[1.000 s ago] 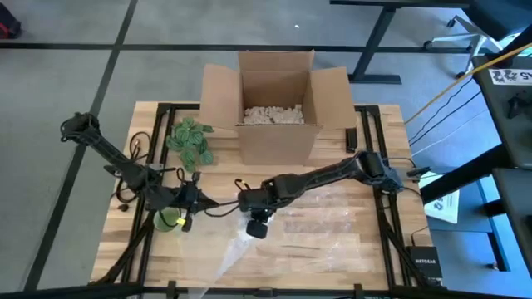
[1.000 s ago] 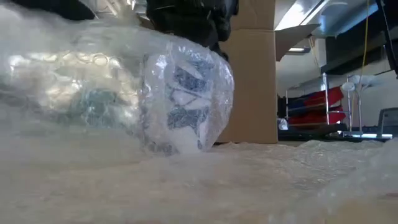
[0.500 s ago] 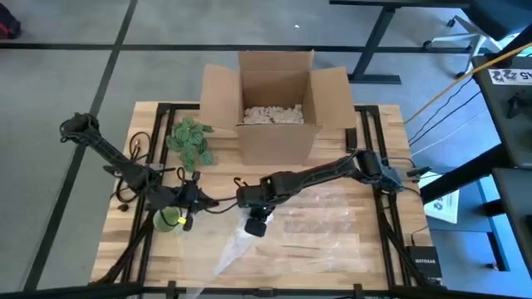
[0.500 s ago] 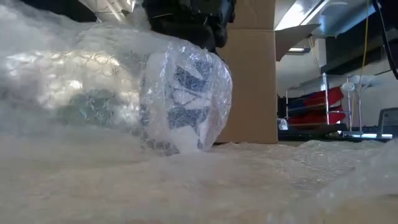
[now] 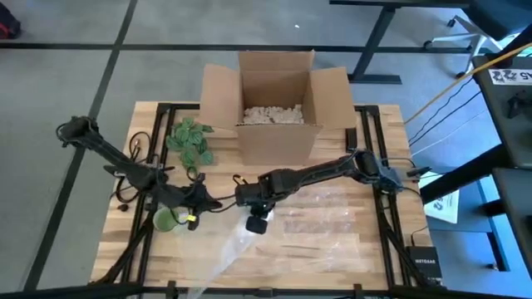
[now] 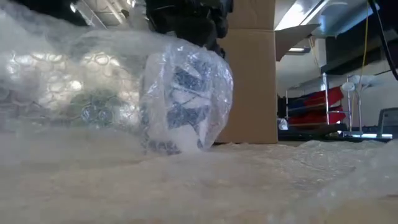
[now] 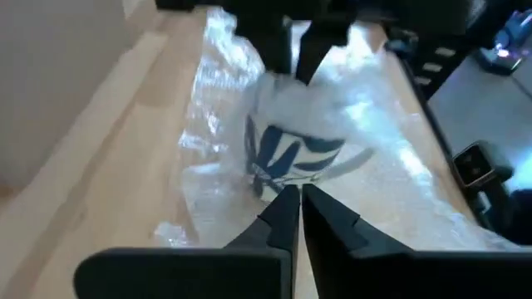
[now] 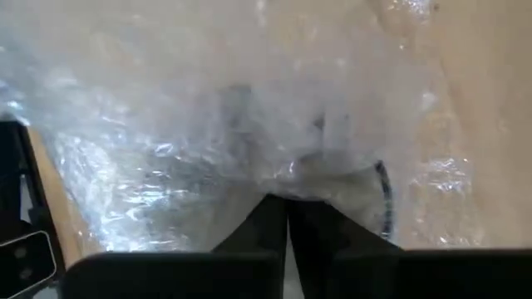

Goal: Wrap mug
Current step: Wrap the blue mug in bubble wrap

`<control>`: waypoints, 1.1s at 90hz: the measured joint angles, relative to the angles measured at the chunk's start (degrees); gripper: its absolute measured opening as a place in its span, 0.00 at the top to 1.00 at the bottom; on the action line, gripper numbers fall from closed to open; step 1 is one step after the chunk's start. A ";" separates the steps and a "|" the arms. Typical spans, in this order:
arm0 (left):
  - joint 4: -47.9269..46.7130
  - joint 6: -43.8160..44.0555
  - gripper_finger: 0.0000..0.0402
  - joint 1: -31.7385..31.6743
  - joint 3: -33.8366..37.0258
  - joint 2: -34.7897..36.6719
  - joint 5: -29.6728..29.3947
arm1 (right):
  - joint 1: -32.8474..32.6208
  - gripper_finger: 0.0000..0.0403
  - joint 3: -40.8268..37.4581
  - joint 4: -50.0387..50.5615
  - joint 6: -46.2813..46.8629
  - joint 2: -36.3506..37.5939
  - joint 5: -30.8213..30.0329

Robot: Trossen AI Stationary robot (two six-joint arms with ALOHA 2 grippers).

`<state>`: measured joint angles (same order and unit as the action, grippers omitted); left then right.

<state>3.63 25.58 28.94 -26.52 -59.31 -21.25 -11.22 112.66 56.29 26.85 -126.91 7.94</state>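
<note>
Bubble wrap (image 6: pixel 261 180) covers the table's near side, bunched around the mug (image 6: pixel 186 102), white with a blue pattern, at table centre-front. Left gripper (image 7: pixel 295 203): fingers pressed together with a thin slit between them, tips just short of the wrapped mug; can't tell if they pinch film. Right gripper (image 8: pixel 287 208): fingers closed together on a fold of the wrap, sitting over the mug (image 5: pixel 255 223). Green cup (image 5: pixel 164 219) by the left arm. Fake plant (image 5: pixel 190 139) further back. Open cardboard box (image 5: pixel 274 104) with packing fill at the far edge.
</note>
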 joint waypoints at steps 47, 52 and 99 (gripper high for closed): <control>10.54 1.40 1.00 -5.86 -0.02 -16.66 9.86 | 0.00 1.00 0.07 -0.90 -0.76 0.11 0.59; 12.68 1.30 1.00 -6.09 -0.02 -18.18 10.74 | 0.00 1.00 0.07 -0.83 -0.79 0.15 0.61; 20.36 -1.62 1.00 -7.77 -5.12 -29.75 14.75 | -1.21 1.00 -0.68 3.57 -0.33 0.33 2.01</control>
<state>23.99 23.96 21.16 -31.64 -89.06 -6.50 -12.44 111.98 59.86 26.52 -126.58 9.95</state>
